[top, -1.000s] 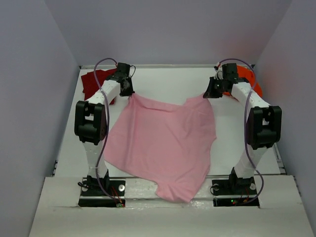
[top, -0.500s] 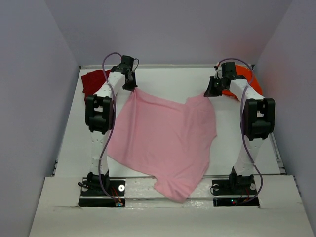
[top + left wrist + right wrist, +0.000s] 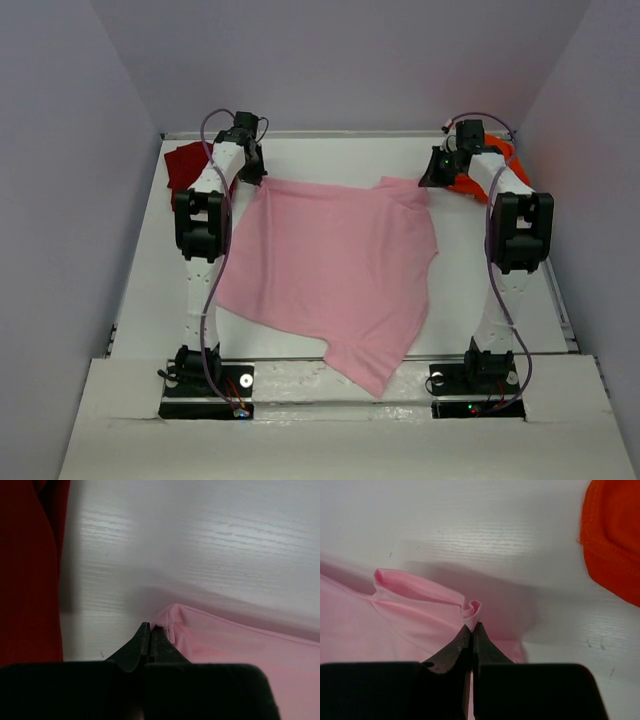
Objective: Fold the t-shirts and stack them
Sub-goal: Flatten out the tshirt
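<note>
While your left tool point(image 3: 150, 632) and right tool point(image 3: 472, 629) clench mere corners of the pink t-shirt point(image 3: 330, 260), tugging could slip one free.

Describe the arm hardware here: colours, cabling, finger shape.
Both arms match. The left arm and right arm have white links, chunky black joint housings and black base plates. A thin purple cable loops loosely along each. The left gripper and right gripper are black, with fingers tapering to narrow pointed tips. No markings are legible.
</note>
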Robot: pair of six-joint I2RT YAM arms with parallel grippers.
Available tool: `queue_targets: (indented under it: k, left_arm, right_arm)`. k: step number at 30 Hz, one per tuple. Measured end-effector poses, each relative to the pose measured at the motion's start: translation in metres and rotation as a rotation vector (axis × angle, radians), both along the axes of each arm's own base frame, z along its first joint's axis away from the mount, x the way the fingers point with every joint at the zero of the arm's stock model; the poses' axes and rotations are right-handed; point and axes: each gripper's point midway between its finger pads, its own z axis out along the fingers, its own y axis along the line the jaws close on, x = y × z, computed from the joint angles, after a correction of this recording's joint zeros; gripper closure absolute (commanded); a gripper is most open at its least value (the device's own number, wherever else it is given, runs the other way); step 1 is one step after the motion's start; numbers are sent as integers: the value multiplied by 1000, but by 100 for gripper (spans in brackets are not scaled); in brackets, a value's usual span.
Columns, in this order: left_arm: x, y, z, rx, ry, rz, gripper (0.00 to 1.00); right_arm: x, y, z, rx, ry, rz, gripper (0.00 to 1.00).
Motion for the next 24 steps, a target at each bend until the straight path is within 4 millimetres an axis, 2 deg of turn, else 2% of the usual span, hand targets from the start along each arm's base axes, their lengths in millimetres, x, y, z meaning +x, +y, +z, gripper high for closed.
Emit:
queue_targets:
  k: [9, 13, 20, 24]
  left_arm:
    - [14, -4, -11, -72, -20, -29, 100]
    - [20, -5, -8, -73, -47, -41, 100]
    - [39, -3, 3, -72, -118, -54, 100]
    - [45, 4, 3, -74, -135, -45, 100]
  right_arm:
    - [13, 7, -12, 59, 20, 9, 100]
    - [19, 9, -16, 71, 23, 16, 100]
    - [38, 11, -8, 83, -18, 26, 100]
    - [39, 14, -10, 100, -9, 28, 100]
